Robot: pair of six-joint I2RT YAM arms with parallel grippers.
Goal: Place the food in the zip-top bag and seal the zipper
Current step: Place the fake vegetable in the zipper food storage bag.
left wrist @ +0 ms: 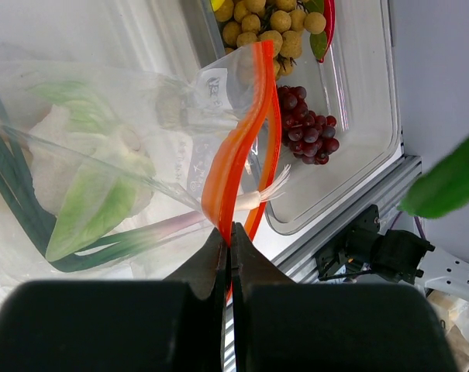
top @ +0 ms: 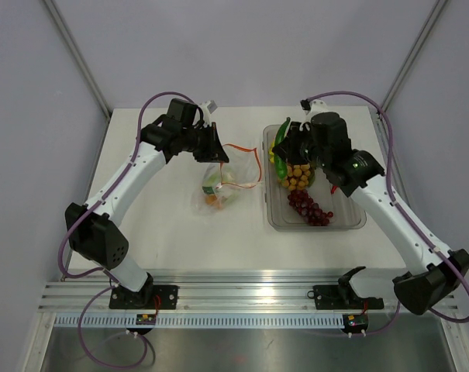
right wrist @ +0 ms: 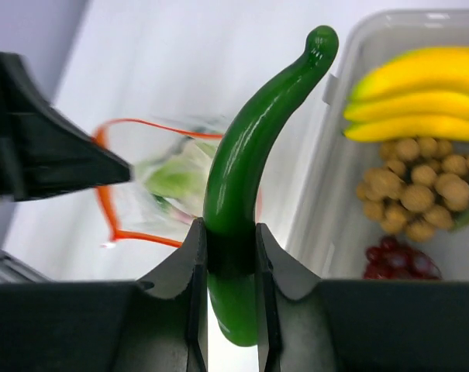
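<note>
Left claw [left wrist: 228, 232] clenched on the zipper [left wrist: 234, 147]; right claw [right wrist: 232, 240] grasping a green chilli [right wrist: 250, 139].

The left claw's fingers are pressed together on the red-orange zipper strip and hold the zip-top bag [left wrist: 102, 155] by its mouth, which gapes open toward the tub [top: 350, 221]. Inside the bag lie a leafy green vegetable [left wrist: 94, 209] and a white bulb [left wrist: 56, 170], and the bag's body rests on the white surface [top: 172, 225]. The right claw holds the curved chilli by its thick end, tip up, over the tub's left edge just beside the bag's mouth. In the clear tub lie yellow bananas [right wrist: 412, 101], a brown ball cluster [right wrist: 412, 190], dark red grapes [left wrist: 304, 128] and a red chilli [left wrist: 327, 31].
</note>
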